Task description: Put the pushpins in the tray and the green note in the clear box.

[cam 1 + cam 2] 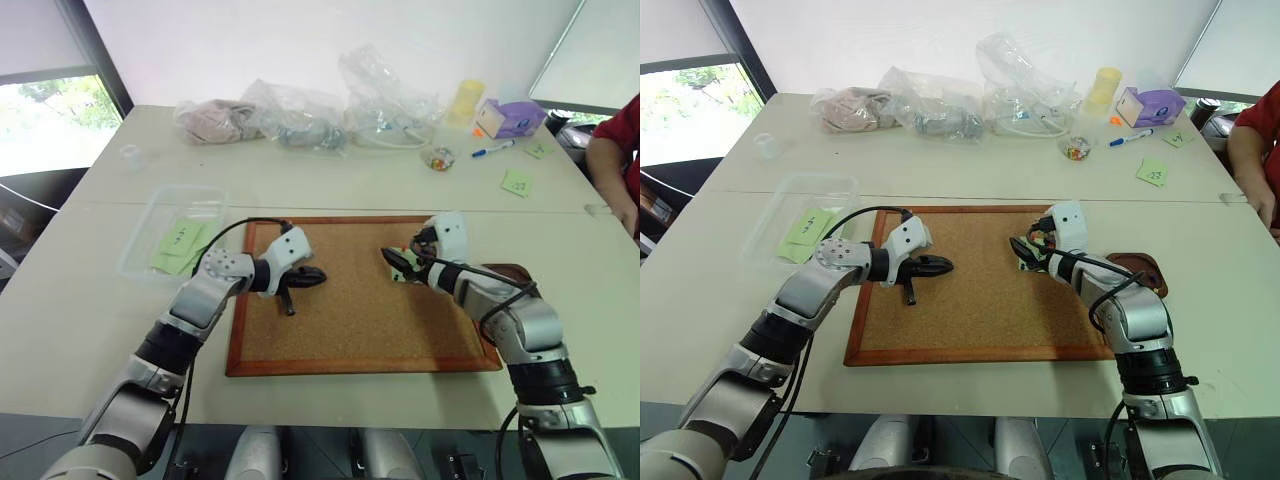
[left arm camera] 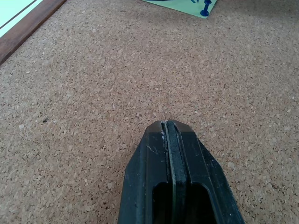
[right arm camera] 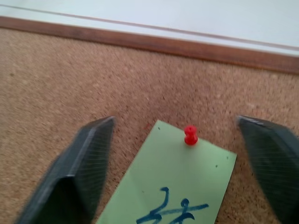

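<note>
A light green note (image 3: 177, 186) with dark scribble lies on the cork board (image 1: 350, 330), held by a red pushpin (image 3: 190, 135) at one corner and a blue pushpin (image 2: 205, 8) at another. My right gripper (image 3: 175, 120) is open and hovers low over the note, one finger on each side of the red pin without touching it. My left gripper (image 1: 318, 277) is shut and empty over bare cork at the board's left half, pointing toward the note (image 2: 182, 3). The dark wooden tray (image 1: 1140, 268) sits right of the board, partly behind my right arm. The clear box (image 1: 175, 235) stands left of the board with green notes inside.
Wrinkly plastic bags (image 1: 300, 115) line the far edge of the table, with a yellow cup (image 1: 466, 100), a purple box (image 1: 512, 117), a pen (image 1: 493, 150) and a small dish of pins (image 1: 437, 158). Loose green notes (image 1: 517, 182) lie at the right. A person's red sleeve (image 1: 615, 140) shows there.
</note>
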